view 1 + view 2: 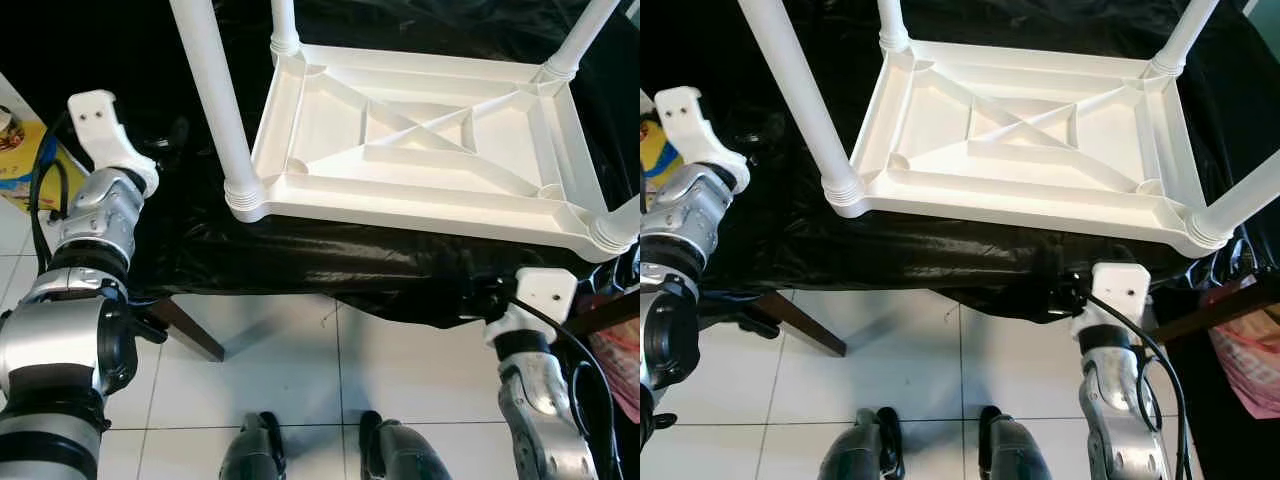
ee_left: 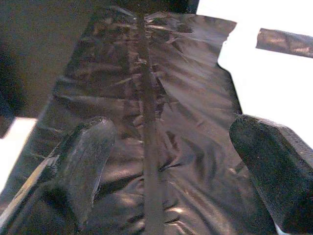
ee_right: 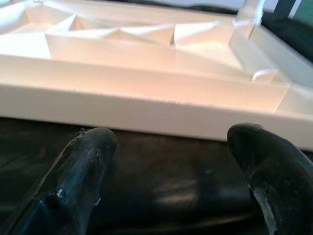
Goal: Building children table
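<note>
You have the white plastic table [image 1: 430,140] lying upside down in the upper middle of the head views, on a surface draped in black plastic sheet [image 1: 330,265], with its ribbed underside facing up. Four white legs [image 1: 215,95] stand up from its corners and run out past the top and right edges of the frame. Your left gripper [image 2: 171,161] is at the left of the frame, over the sheet and apart from the table; its two black fingers [image 2: 85,156] are spread wide with nothing between them. Your right gripper [image 3: 168,166] sits low at the right, just in front of the table's near rim, above the sheet's front edge, its fingers [image 3: 80,166] also spread and empty. Below you, white floor tiles [image 1: 300,380] and your two dark feet [image 1: 255,450] fill the bottom of the frame.
</note>
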